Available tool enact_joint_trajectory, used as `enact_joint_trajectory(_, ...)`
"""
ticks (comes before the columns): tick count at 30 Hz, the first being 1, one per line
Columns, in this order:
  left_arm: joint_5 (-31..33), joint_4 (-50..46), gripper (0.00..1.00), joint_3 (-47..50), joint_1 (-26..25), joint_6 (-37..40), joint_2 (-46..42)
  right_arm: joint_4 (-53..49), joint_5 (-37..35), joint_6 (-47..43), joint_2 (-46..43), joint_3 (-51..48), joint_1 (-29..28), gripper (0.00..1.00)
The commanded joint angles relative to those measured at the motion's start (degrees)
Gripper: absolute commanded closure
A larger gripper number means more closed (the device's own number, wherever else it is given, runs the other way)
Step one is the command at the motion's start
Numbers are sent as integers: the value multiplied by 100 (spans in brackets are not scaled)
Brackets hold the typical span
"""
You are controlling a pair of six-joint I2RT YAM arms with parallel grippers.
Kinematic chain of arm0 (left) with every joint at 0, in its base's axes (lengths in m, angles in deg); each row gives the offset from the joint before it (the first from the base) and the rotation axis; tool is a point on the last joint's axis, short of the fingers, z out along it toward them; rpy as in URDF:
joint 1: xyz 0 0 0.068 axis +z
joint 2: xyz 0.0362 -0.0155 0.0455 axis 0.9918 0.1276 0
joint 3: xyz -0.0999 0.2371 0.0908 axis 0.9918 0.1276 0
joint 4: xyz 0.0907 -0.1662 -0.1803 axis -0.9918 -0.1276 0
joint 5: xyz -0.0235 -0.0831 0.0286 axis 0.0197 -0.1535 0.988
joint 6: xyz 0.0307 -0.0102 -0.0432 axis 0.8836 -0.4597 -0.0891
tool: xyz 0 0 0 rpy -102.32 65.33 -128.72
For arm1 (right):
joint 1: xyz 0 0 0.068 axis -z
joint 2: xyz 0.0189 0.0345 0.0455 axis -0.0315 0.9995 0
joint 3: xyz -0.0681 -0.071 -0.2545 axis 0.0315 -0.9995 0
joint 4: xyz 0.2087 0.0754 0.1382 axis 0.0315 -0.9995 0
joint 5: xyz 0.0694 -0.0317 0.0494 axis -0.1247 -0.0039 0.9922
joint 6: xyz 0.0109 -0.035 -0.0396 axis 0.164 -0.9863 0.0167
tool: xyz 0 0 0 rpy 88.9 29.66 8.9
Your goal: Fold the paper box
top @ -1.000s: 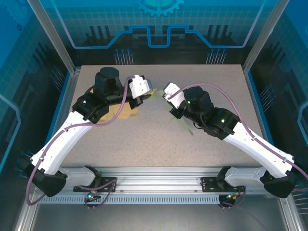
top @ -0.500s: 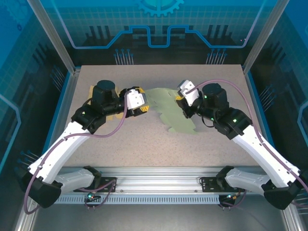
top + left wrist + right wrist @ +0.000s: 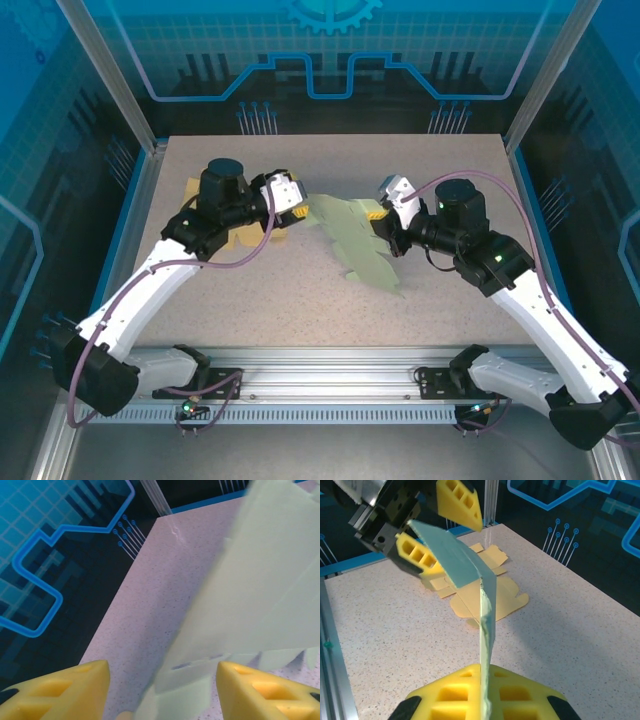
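Observation:
The paper box is a flat pale green cut-out (image 3: 355,245), raised off the table between the two arms. My right gripper (image 3: 485,695) is shut on its near edge, the sheet standing edge-on between the yellow pads. From above, that right gripper (image 3: 378,215) sits at the sheet's right end. My left gripper (image 3: 295,205) is open at the sheet's left end. In the left wrist view the green sheet (image 3: 260,590) runs between the spread yellow fingers (image 3: 65,690) without being pinched. The right wrist view shows the left gripper (image 3: 452,542) straddling the far corner.
Several flat yellow box cut-outs (image 3: 248,238) lie on the table under the left arm, also seen as the yellow cut-outs (image 3: 505,597) behind the green sheet. An aluminium rail (image 3: 330,385) runs along the near edge. Frame posts (image 3: 135,100) stand at the back corners.
My left gripper has gone from shut to open. The right arm has pulled back to the right, and the green sheet now stretches out between the two grippers.

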Motion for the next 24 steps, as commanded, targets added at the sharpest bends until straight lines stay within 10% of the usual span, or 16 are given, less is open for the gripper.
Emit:
enact_joint_trajectory(1, -43, 242, 40, -40, 144, -92, -127, 149, 344, 83, -8, -30, 112, 100)
enact_joint_trajectory(17, -391, -445, 55, -303, 121, 222, 316, 370, 907, 299, 18, -107, 382, 100)
enact_joint_trajectory(24, -68, -316, 84, -349, 51, 197, 416, 593, 1207, 512, 106, -294, 647, 100)
